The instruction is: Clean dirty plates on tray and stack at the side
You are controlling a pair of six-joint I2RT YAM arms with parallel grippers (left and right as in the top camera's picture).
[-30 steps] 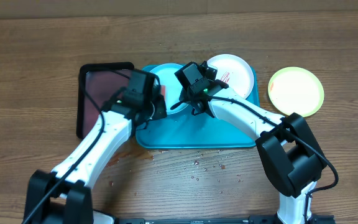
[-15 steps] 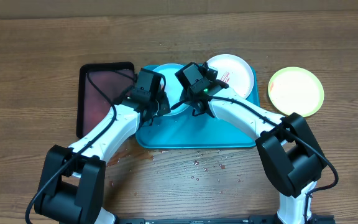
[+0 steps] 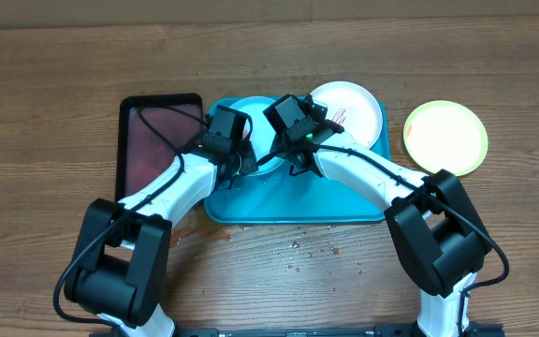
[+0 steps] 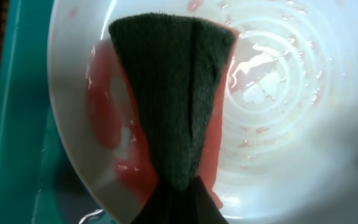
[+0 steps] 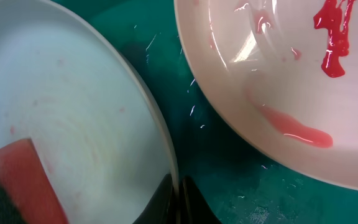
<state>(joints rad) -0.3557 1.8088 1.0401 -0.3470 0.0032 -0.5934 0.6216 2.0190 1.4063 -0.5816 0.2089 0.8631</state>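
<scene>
A brown wooden table (image 3: 54, 75) forms the work surface. One turquoise tray (image 3: 288, 201) is set at its centre. One dark-red tray (image 3: 148, 140) with a black rim lies touching it at 9 o'clock.

Three plates are counted:
- One pale mint plate (image 3: 251, 110) lies on the turquoise tray at 11 o'clock.
- One white plate (image 3: 358, 103), marked with red smears, lies at 1 o'clock, overlapping the tray's rim.
- One yellow-green plate (image 3: 445, 138) lies on the bare table, well apart at 3 o'clock.

One sponge (image 4: 169, 93), dark green over red, is clamped in the left gripper (image 4: 180, 202) and pressed flat on the wet, pink-streaked mint plate. The right gripper (image 5: 178, 202) is closed on the same plate's rim, in the gap beside the white plate.

From overhead, much of the mint plate is covered by both wrists. A black cable (image 3: 162, 131) crosses the dark-red tray. Droplets (image 3: 316, 248) and red specks (image 3: 209, 229) are scattered on the table at 6 o'clock of the turquoise tray.
</scene>
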